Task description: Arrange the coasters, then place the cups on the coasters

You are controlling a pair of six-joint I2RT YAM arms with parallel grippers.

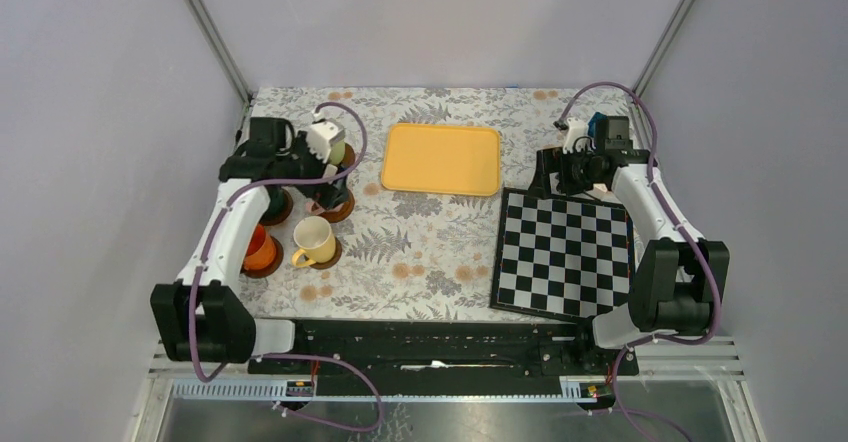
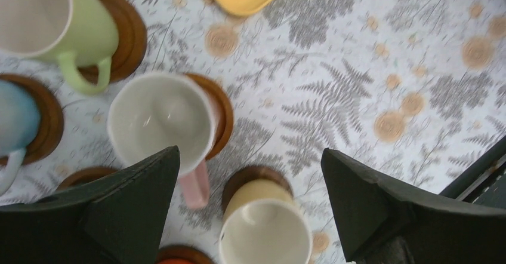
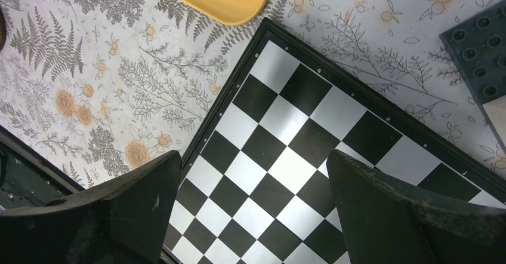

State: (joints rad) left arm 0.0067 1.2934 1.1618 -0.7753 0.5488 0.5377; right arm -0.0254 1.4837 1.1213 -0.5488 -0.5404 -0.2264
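Observation:
Several cups stand on round brown coasters at the table's left. In the left wrist view the light green cup (image 2: 54,19) sits on a coaster (image 2: 128,34), the pale blue cup (image 2: 15,117) on another (image 2: 51,120), the pink cup (image 2: 158,120) on a third (image 2: 222,117). The yellow cup (image 2: 265,228) and the orange cup (image 1: 262,252) also rest on coasters. My left gripper (image 2: 250,156) hovers open above the pink and yellow cups, holding nothing. My right gripper (image 3: 253,156) hangs open and empty over the chequered board.
A yellow tray (image 1: 441,159) lies at the back centre. The black-and-white chequered board (image 1: 565,252) lies at the right. A dark studded plate (image 3: 477,55) lies beyond the board's far corner. The floral cloth (image 1: 430,252) lies between the cups and the board.

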